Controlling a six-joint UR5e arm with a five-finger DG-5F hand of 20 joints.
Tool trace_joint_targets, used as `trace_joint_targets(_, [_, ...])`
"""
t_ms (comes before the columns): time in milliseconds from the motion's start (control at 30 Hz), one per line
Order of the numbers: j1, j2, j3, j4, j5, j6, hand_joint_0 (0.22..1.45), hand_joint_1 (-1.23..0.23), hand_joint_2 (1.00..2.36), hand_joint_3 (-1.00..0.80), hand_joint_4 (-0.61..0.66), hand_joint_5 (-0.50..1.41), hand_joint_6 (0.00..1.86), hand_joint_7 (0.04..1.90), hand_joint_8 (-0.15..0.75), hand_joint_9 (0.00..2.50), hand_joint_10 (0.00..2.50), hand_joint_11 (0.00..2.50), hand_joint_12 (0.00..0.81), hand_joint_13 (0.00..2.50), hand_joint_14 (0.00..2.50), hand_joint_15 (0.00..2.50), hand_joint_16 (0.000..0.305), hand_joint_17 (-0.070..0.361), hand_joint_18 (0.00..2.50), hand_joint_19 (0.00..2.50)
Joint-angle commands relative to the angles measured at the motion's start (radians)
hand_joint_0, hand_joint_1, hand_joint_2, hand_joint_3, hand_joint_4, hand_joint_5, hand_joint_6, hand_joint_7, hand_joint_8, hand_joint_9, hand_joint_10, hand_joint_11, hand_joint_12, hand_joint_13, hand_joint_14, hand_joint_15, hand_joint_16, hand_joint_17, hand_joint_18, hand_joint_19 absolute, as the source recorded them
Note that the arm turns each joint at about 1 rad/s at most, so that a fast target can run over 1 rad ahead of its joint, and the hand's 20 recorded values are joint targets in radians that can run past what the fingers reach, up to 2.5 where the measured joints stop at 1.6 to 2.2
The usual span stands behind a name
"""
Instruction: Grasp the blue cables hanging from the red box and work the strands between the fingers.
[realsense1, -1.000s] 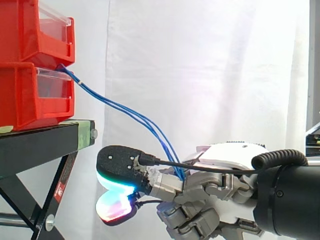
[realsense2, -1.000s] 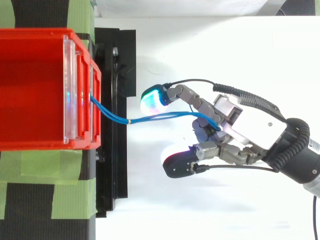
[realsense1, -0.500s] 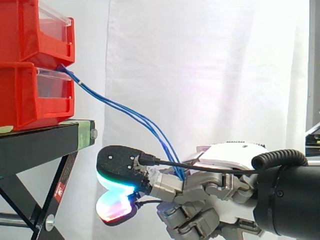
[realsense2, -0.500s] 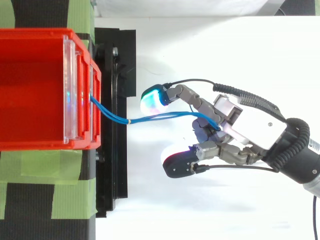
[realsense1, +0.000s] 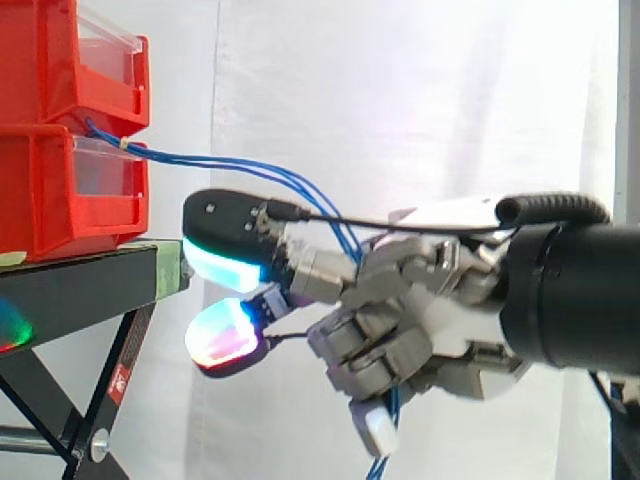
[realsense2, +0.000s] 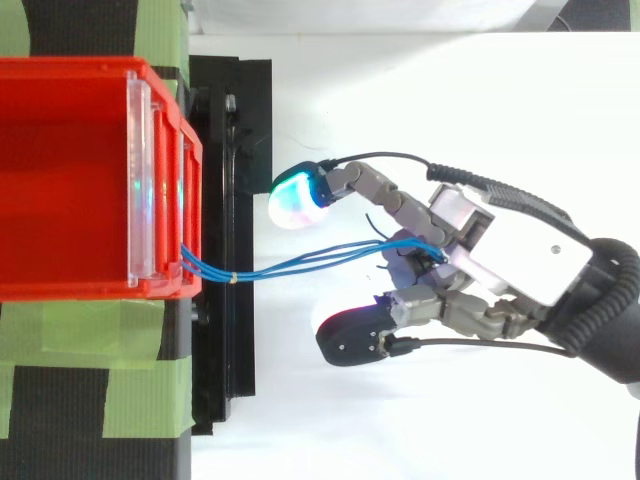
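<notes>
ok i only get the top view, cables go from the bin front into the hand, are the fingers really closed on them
observer: yes. In the side view the hand has its fingers curled round the blue cables, and loose ends hang out below it.
operator: what height do they leave the bins at
observer: they come out between the upper red bin and the lower red bin, at the lower one's top edge.
operator: and the hand's height
observer: lower than that exit, about level with the top of the black stand, so the strands run nearly level and then dip into the fingers.
</notes>
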Motion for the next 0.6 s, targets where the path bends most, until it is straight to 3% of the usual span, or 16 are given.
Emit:
trace_joint_targets(0, [0.003, 0.051, 0.002, -0.104, -0.001, 0.058, 0.76, -0.52, 1.0, -1.0, 0.21, -0.11, 0.01, 1.04, 0.439, 1.05, 2.5, 2.5, 0.486, 1.47, 2.5, 1.59, 0.056, 0.125, 1.79, 0.83])
trace_joint_targets(33, [0.003, 0.051, 0.002, -0.104, -0.001, 0.058, 0.76, -0.52, 1.0, -1.0, 0.21, -0.11, 0.01, 1.04, 0.439, 1.05, 2.5, 2.5, 0.486, 1.47, 2.5, 1.59, 0.056, 0.125, 1.79, 0.83])
trace_joint_targets(367, [0.008, 0.07, 0.002, -0.187, -0.012, 0.286, 0.73, -0.51, 1.0, -1.0, 0.21, -0.09, 0.01, 1.05, 0.439, 1.05, 2.5, 2.5, 0.486, 1.47, 2.5, 1.59, 0.056, 0.125, 1.79, 0.83])
trace_joint_targets(567, [0.014, 0.122, 0.002, -0.194, -0.012, 0.285, 0.73, -0.52, 1.0, -1.0, 0.21, -0.05, 0.01, 1.08, 0.439, 1.05, 2.5, 2.5, 0.486, 1.47, 2.5, 1.59, 0.056, 0.125, 1.79, 0.83])
